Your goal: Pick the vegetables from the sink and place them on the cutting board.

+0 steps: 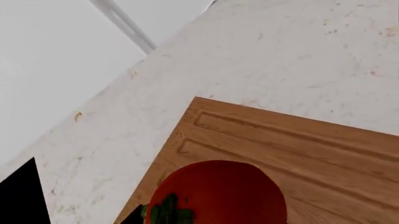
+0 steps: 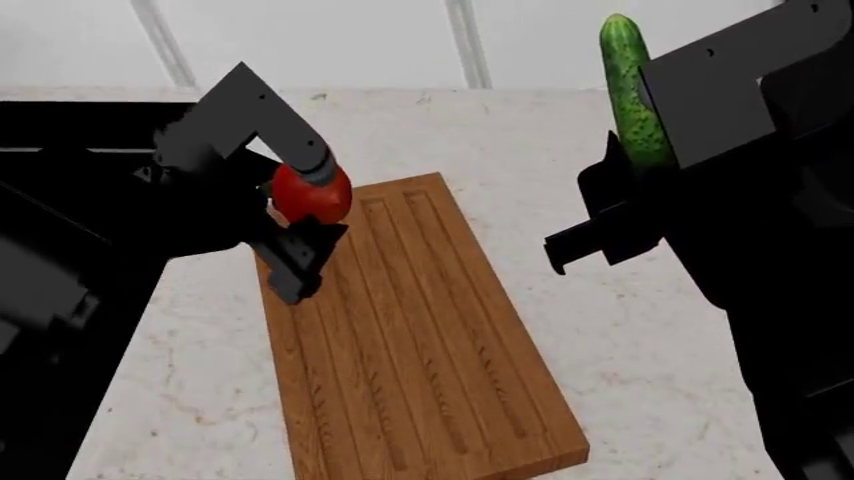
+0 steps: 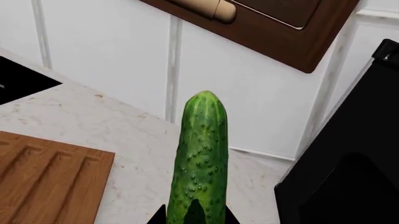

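In the head view my left gripper [image 2: 310,205] is shut on the red tomato [image 2: 318,195], held just above the far left corner of the cutting board [image 2: 414,340]. The left wrist view shows the tomato [image 1: 218,193], green stem visible, over the grooved board [image 1: 311,149]. My right gripper [image 2: 638,150] is shut on the lower end of the cucumber [image 2: 627,80], which stands upright in the air over the counter, right of the board. The right wrist view has the cucumber [image 3: 201,158] between dark fingertips [image 3: 159,217]. The sink shows only as a black strip [image 2: 80,125] at far left, mostly behind my left arm.
Speckled white counter [image 2: 601,330] surrounds the board. A white panelled wall [image 2: 334,40] runs along the back. In the right wrist view a brown cabinet [image 3: 274,28] hangs on the wall and a black block [image 3: 349,163] stands at the counter's right end.
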Motion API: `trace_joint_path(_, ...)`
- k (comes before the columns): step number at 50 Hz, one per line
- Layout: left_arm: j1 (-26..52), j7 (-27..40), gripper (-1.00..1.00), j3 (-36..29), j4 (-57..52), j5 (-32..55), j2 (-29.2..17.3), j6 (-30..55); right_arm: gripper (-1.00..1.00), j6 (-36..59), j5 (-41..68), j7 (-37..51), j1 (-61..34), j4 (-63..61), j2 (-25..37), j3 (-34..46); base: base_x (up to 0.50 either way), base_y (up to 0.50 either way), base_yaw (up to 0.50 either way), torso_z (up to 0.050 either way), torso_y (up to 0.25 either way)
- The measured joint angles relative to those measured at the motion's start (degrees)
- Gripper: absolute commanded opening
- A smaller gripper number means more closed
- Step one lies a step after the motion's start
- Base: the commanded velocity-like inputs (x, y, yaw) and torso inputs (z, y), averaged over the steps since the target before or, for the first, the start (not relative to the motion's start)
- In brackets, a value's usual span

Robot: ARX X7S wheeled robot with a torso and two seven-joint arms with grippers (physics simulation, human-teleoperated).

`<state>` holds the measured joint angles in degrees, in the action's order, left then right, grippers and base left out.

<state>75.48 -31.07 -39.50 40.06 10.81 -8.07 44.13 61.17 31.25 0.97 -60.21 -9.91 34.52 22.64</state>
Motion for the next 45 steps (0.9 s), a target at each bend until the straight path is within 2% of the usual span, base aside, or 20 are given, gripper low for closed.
trace_joint_path(45, -4.0, 0.1, -1.00, -3.5, -2.3, 0.6, -0.9, 3.1, -1.00, 0.0, 0.5, 0.5, 0.2, -0.3, 0.0, 0.1, 0.00, 0.00, 0.00, 0.000, 0.000)
